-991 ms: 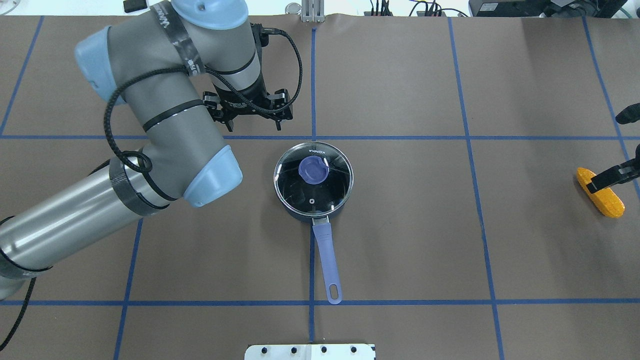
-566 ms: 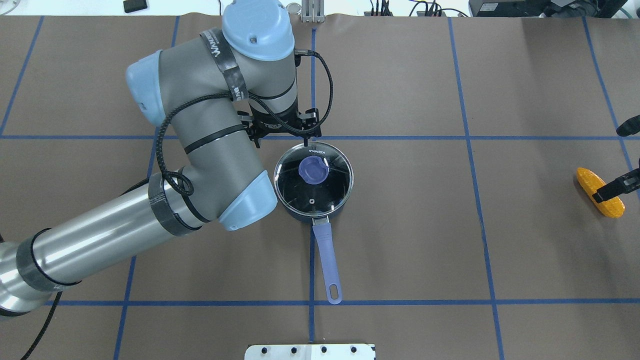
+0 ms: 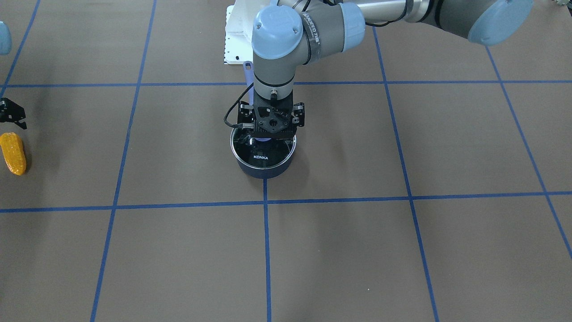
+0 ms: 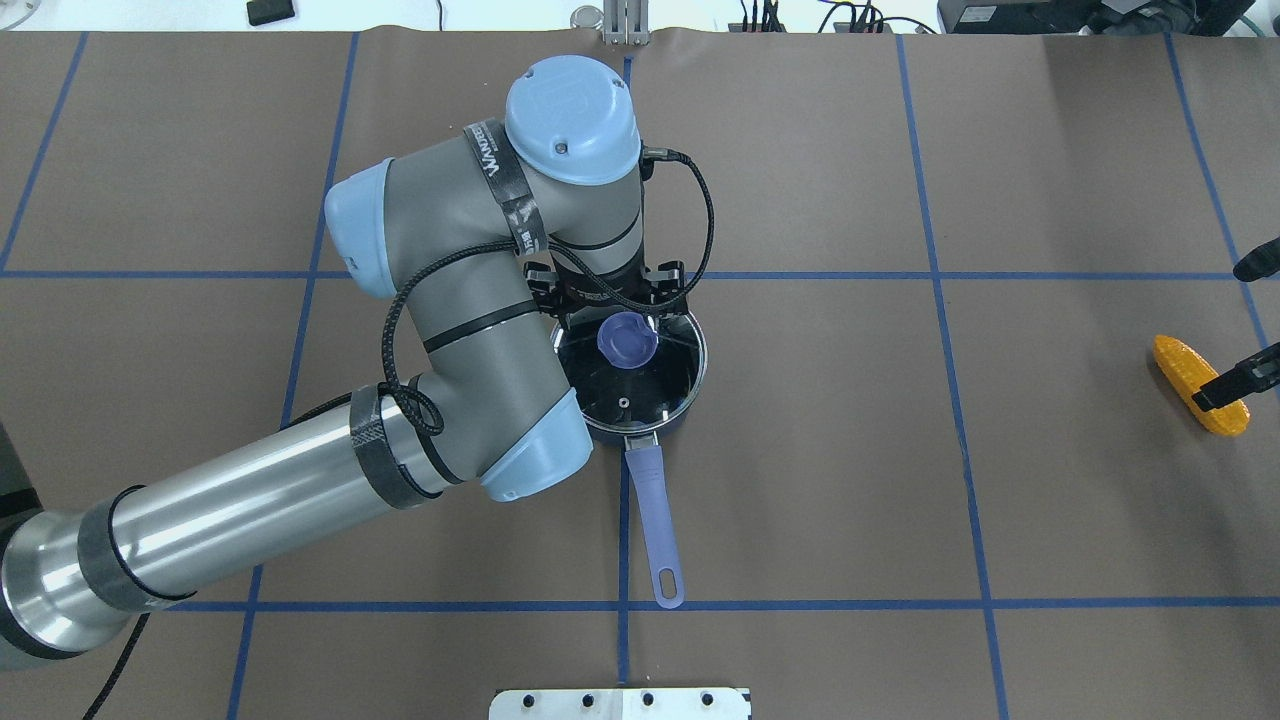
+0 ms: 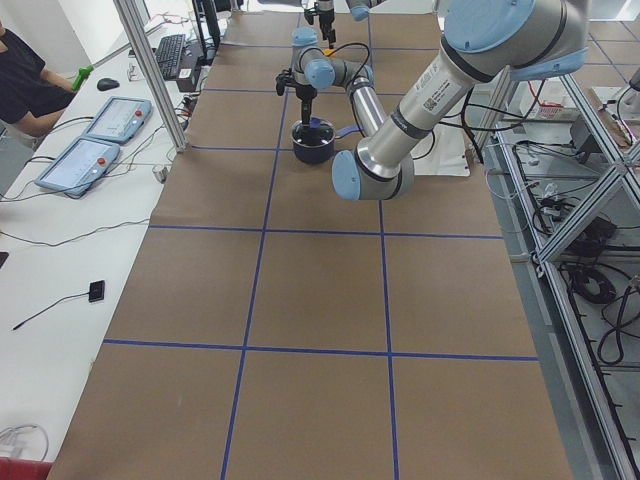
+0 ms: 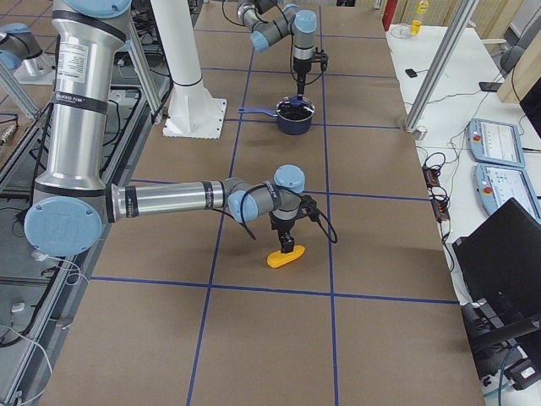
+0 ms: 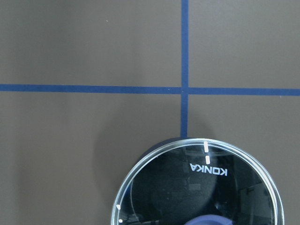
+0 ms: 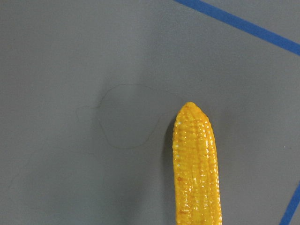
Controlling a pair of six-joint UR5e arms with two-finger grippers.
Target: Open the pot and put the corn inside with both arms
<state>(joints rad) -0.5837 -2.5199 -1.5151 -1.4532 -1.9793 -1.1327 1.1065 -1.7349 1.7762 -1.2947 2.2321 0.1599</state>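
**Counter** (image 4: 800, 450): brown, ruled with blue grid lines.

**Left arm** (image 4: 450, 330): reaches to the centre, its gripper (image 3: 268, 135) pointing down directly over the pot (image 3: 263, 170). The jaws are wide apart.

**Right arm** (image 6: 169, 199): stretched low, its gripper (image 6: 286, 244) just above the corn (image 4: 1175, 360), jaws spread and gripping nothing.

**Pot**: at a grid crossing, handle (image 4: 655, 530) toward the robot, glass lid (image 4: 650, 385) on.

**Corn**: flat on the counter, well apart from the pot.
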